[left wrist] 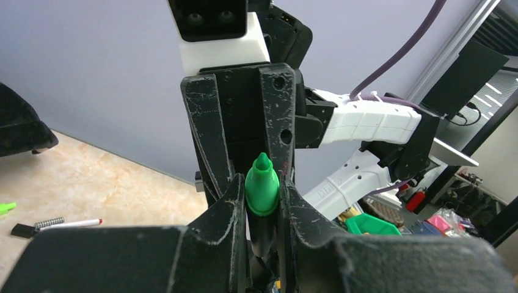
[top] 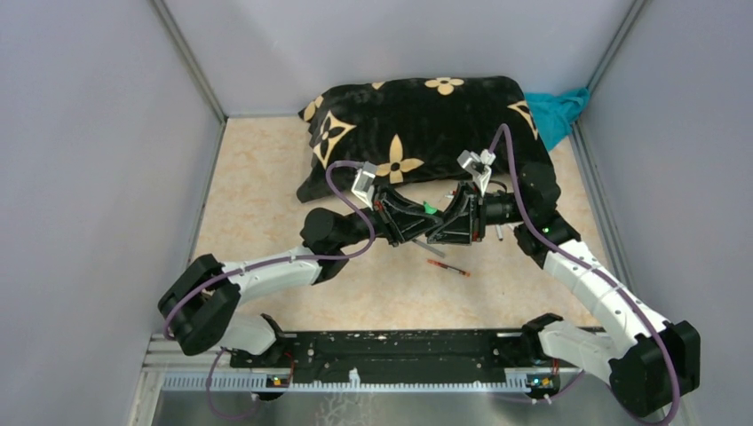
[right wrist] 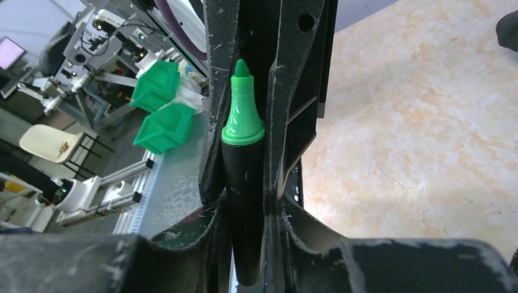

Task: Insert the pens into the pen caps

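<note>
Both grippers meet fingertip to fingertip above the middle of the table. A stubby black marker (left wrist: 262, 192) with a green end stands between the fingers of my left gripper (left wrist: 261, 183), which is shut on it. In the right wrist view the same marker (right wrist: 243, 177) runs down between the pads of my right gripper (right wrist: 247, 210), which close on its black barrel. From above, the green end (top: 430, 209) shows between the left gripper (top: 419, 222) and the right gripper (top: 447, 222). A red pen (top: 448, 266) lies on the table just below them. No pen cap can be made out for certain.
A black pillow (top: 426, 124) with tan flowers lies at the back, with a teal cloth (top: 559, 111) at its right. In the left wrist view a white pen (left wrist: 73, 223) and a small black piece (left wrist: 23, 230) lie on the table. Grey walls close in both sides.
</note>
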`<state>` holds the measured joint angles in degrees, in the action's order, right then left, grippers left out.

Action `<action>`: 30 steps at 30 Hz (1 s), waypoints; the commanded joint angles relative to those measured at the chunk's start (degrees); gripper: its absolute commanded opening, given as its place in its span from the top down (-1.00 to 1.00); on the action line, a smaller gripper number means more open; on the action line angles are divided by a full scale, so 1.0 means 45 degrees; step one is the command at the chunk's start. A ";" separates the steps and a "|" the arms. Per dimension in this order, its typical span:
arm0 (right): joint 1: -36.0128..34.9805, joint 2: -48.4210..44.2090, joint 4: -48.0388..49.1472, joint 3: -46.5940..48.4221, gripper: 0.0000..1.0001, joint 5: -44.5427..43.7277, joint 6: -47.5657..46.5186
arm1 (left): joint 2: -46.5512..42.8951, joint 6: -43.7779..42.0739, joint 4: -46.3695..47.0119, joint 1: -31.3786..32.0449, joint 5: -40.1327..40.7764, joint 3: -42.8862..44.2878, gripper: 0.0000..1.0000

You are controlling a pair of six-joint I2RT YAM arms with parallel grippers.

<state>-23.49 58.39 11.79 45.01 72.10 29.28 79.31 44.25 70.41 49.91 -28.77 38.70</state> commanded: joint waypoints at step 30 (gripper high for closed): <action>0.3248 -0.0702 -0.5098 -0.0019 1.00 -0.0816 -0.4520 | -0.3551 -0.1264 -0.6071 0.0237 0.6820 -0.1066 -0.65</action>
<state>-15.25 57.67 6.02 44.66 72.10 25.50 67.18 40.23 58.15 51.05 -10.74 35.05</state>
